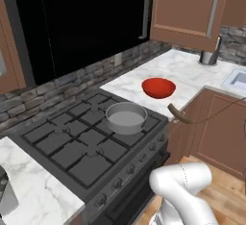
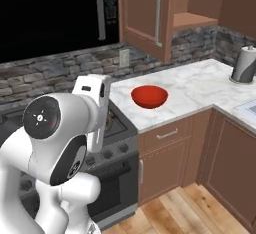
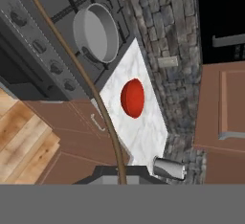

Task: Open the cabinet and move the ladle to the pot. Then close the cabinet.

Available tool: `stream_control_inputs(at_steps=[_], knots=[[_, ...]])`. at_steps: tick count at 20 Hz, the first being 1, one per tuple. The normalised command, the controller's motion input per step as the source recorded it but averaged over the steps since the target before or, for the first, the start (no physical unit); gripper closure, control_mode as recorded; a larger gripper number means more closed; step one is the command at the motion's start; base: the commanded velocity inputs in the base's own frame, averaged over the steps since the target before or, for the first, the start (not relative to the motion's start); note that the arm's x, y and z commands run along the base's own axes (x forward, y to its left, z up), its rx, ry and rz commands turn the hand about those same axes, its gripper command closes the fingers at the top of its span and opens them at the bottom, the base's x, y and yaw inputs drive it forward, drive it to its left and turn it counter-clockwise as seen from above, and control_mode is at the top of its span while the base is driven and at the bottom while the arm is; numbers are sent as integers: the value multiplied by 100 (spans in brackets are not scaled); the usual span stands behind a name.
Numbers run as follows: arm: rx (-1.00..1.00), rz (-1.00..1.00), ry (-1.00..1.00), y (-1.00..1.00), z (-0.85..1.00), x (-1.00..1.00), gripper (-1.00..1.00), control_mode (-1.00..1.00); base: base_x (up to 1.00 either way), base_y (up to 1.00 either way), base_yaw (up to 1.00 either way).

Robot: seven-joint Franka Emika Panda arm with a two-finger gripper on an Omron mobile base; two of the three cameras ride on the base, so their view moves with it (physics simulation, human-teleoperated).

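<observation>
The ladle (image 1: 177, 114) hangs in the air beside the stove's right front corner. Its brown scoop is right of the pot (image 1: 126, 117) and apart from it, and its thin handle runs off to the right. In the hand view the curved ladle handle (image 3: 98, 98) rises from my gripper (image 3: 121, 179), which is shut on its end. The grey pot (image 3: 95, 31) sits on a stove burner, with nothing in it. The cabinet (image 2: 145, 13) stands open, its door swung out and a bare shelf (image 2: 192, 20) showing behind it. The cabinet door (image 1: 187, 10) hangs over the counter.
A red bowl (image 1: 158, 87) sits on the marble counter (image 1: 192, 72) right of the black stove (image 1: 72, 142). A grey cylinder (image 2: 245, 64) stands at the counter's back near a sink (image 1: 238, 77). The black microwave (image 2: 50, 13) hangs above the stove. My white arm (image 2: 55, 138) fills the left foreground.
</observation>
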Motion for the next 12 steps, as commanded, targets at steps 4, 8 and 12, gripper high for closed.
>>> stream_control_inputs(at_steps=[4, 8, 12], knots=[[0, 0, 0, 0, 0, 0, 100, 100, 60, 91, -9], [0, 0, 0, 0, 0, 0, 100, 100, 75, 23, 0], [0, 0, 0, 0, 0, 0, 100, 100, 81, 15, 4]])
